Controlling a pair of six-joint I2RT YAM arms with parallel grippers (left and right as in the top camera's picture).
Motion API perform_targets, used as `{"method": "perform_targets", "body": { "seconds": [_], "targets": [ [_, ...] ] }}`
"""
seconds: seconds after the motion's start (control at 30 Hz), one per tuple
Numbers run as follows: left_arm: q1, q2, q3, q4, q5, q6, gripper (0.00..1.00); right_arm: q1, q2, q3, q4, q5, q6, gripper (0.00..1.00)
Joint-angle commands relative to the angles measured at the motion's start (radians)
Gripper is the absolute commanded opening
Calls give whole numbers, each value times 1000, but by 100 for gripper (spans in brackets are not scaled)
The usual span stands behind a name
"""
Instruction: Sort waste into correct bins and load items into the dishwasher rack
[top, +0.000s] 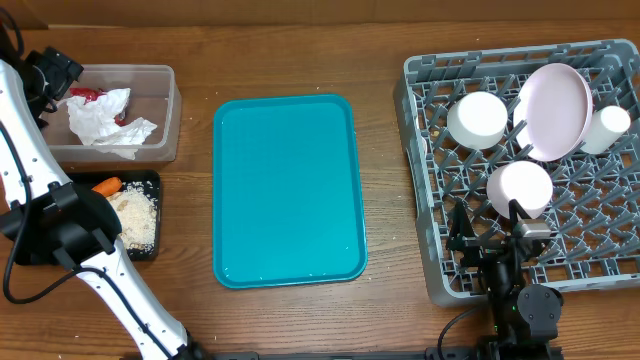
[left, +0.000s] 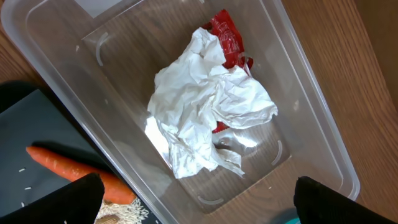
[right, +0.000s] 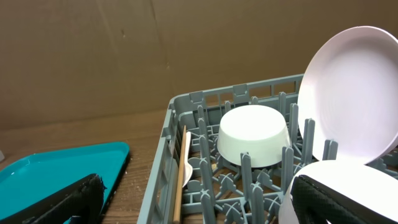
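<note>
Left gripper (left: 199, 183) and right gripper (right: 196, 182) are gaping empty; the right one is still, clear of the leaning white plate (right: 351, 93) at upper right.

Wooden table (top: 385, 150) with four containers on it.
A clear tub (top: 165, 80) sits at upper left with a black tray (top: 150, 178) just below it, a teal tray (top: 288, 190) lies in the centre, and a big grey rack (top: 425, 250) fills the right side.
</note>
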Motion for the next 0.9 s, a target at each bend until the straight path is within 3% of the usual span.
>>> {"method": "perform_targets", "body": {
  "seconds": [0.0, 0.17, 0.37, 0.5, 0.73, 0.83, 0.87],
  "targets": [
    [-37, -32, -24, 2, -7, 5, 100, 2, -8, -10, 6, 10, -7, 100],
    [-93, -177, -197, 15, -7, 5, 100, 2, -8, -10, 6, 10, -7, 100],
    [-226, -549, -713, 149, -7, 5, 100, 2, -8, -10, 6, 10, -7, 100],
    [-423, -823, -1021, 158, -7, 5, 100, 2, -8, -10, 6, 10, -7, 100],
    [-679, -1131, -1289, 167, -150, 99, 100, 2, -8, -10, 6, 10, -7, 100],
    [-676, -1223, -1395, 274, -161, 100, 100, 2, -8, -10, 6, 10, -7, 100],
    [-676, -1279, -1476, 392, -160, 145, 100, 2, -8, -10, 6, 10, -7, 100]
  ]
}}
